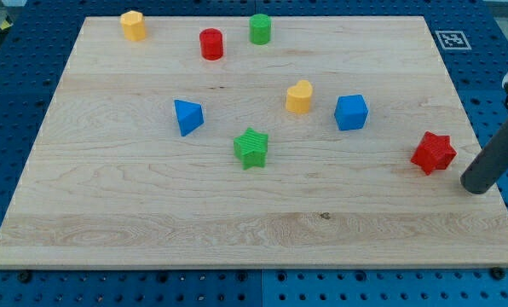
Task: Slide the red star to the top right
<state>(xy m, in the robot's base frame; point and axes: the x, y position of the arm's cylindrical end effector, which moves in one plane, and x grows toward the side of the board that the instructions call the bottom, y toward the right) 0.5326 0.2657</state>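
The red star [433, 153] lies near the board's right edge, below mid-height. My tip [476, 185] is the lower end of a dark rod that comes in from the view's right. It stands just right of and slightly below the red star, with a small gap between them. The top right corner of the wooden board [407, 34] is bare wood.
A blue cube [351, 112] and a yellow heart [299, 97] lie up and left of the star. A green star [251, 147] and a blue triangle [187, 117] sit mid-board. A red cylinder [211, 43], green cylinder [260, 29] and yellow block [133, 26] line the top.
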